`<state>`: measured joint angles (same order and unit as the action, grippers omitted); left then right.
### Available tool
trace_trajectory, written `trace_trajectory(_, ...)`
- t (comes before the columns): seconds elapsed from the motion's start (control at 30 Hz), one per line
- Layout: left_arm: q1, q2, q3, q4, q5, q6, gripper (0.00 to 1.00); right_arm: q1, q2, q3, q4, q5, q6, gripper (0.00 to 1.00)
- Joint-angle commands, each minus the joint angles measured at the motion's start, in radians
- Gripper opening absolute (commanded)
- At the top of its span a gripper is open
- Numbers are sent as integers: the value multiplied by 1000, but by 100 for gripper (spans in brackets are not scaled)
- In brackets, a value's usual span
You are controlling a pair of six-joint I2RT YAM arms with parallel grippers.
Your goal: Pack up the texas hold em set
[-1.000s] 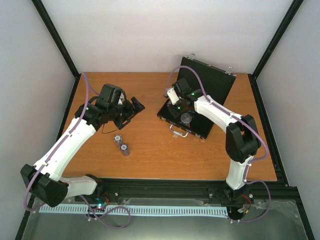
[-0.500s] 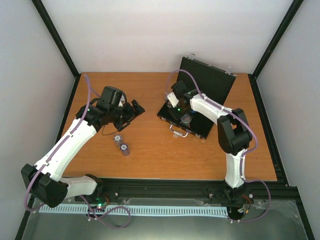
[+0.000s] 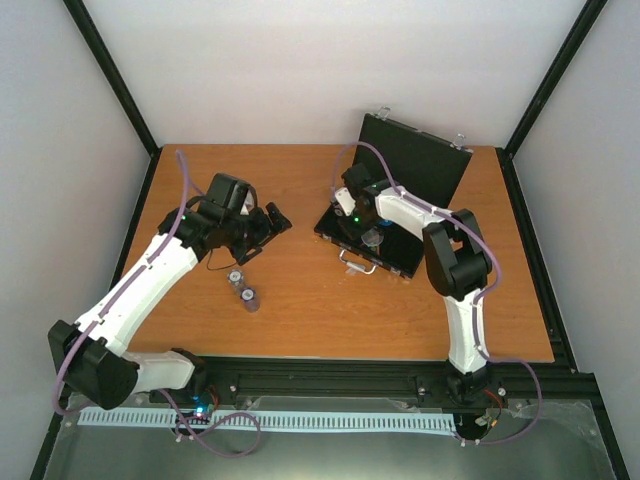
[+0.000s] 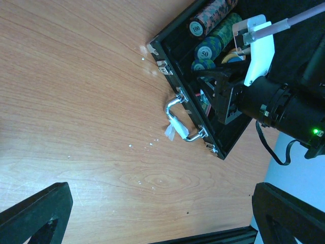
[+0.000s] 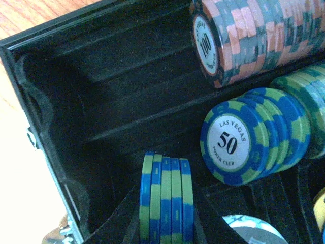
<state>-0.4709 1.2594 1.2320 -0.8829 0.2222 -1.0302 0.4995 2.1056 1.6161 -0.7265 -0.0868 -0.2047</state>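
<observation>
The black case (image 3: 405, 170) lies open at the table's back right, lid upright, silver handle (image 4: 182, 122) facing front. Rows of poker chips lie in its tray: a pink 100 row (image 5: 249, 40) and a blue-green 50 row (image 5: 254, 137). My right gripper (image 3: 352, 212) is low in the tray's left end, shut on a small stack of blue-green chips (image 5: 165, 203) held on edge. My left gripper (image 3: 268, 222) is open and empty above bare table left of the case. Two small chip stacks (image 3: 243, 290) stand on the table. No triangular token shows.
A pale round disc (image 5: 254, 231) partly shows in the tray beside the held chips. Black frame posts and white walls enclose the table (image 3: 300, 330). In the left wrist view the right arm's wrist (image 4: 274, 107) hangs over the case.
The right arm has folded its elbow in and its gripper has moved lower within the case. The left gripper has stayed nearly in place.
</observation>
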Motion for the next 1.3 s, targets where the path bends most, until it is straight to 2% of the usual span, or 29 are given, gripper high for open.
trace_trajectory(0.0, 8, 8, -1, 6, 16, 17, 100, -4, 25, 43, 29, 22, 4, 3)
trace_trajectory(0.33, 8, 21, -14, -3, 32, 22, 100, -10, 96, 89, 21, 59, 17, 3)
trace_trajectory(0.73, 9, 21, -28, -6, 40, 22, 100, -23, 106, 92, -8, 108, 32, 3)
trace_trajectory(0.87, 9, 17, -32, -5, 35, 17, 100, -28, 92, 82, -4, 110, 37, 12)
trace_trajectory(1.27, 9, -4, -49, 0, 29, -3, 100, -41, 53, 68, 0, 111, 30, 25)
